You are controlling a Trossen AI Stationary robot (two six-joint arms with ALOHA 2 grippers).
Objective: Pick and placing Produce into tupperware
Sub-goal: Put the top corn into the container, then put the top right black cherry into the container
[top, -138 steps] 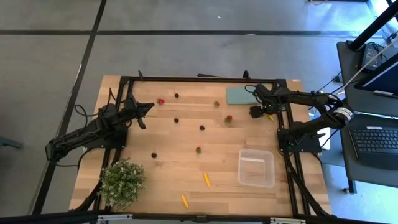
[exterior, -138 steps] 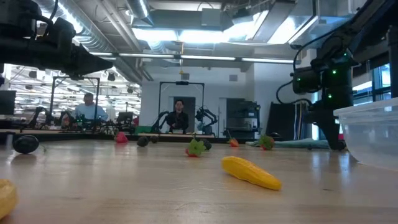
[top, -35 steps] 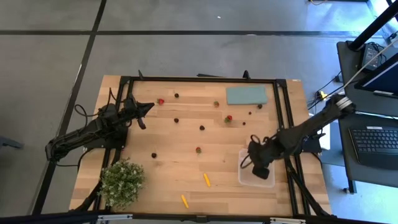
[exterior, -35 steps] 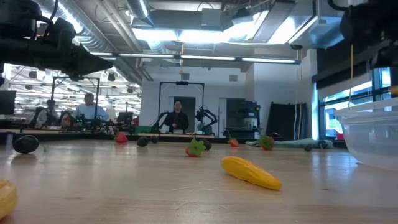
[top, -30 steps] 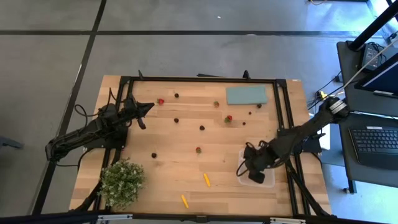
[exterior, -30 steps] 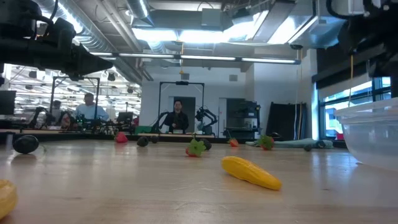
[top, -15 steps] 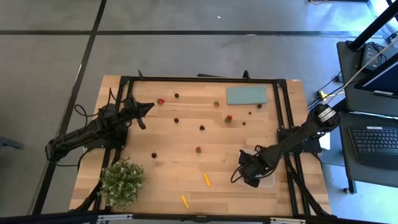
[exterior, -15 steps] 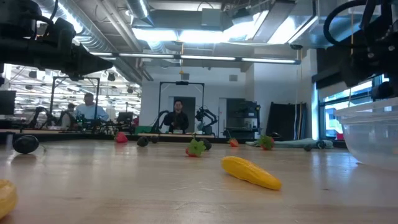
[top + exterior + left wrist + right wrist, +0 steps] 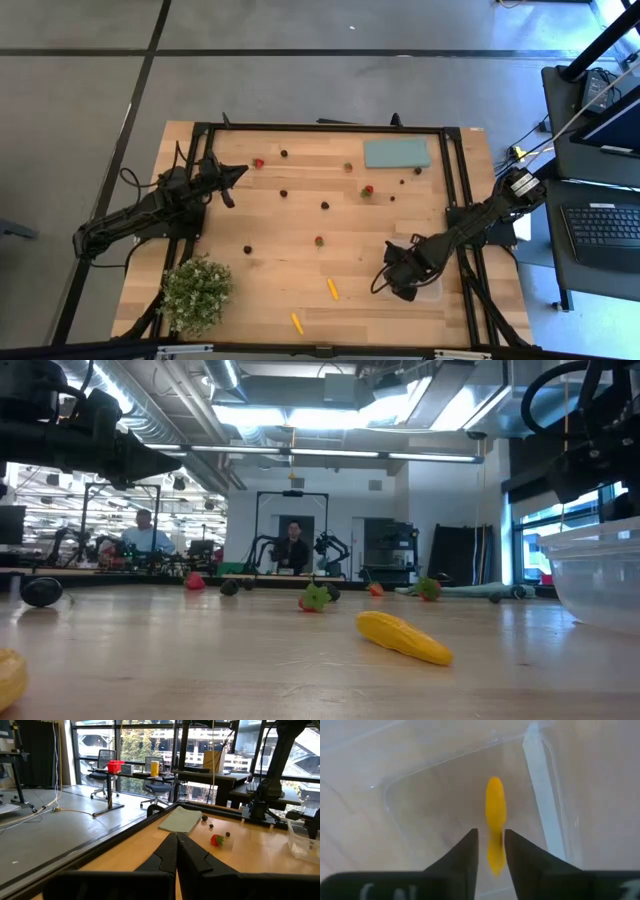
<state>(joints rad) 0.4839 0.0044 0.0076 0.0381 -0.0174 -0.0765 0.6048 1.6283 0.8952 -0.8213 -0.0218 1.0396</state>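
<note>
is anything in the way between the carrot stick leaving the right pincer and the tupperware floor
Nothing visible is. The right pincer is letting go of the orange carrot stick directly over the open clear tupperware. No lid covers the box, and the floor under the stick looks bare. The left pincer waits far across the table.

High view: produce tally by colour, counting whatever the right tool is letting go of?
Red pieces: 4
Dark pieces: 7
Orange sticks: 3, one leaving the right tool over the tupperware
Total: 14
</note>
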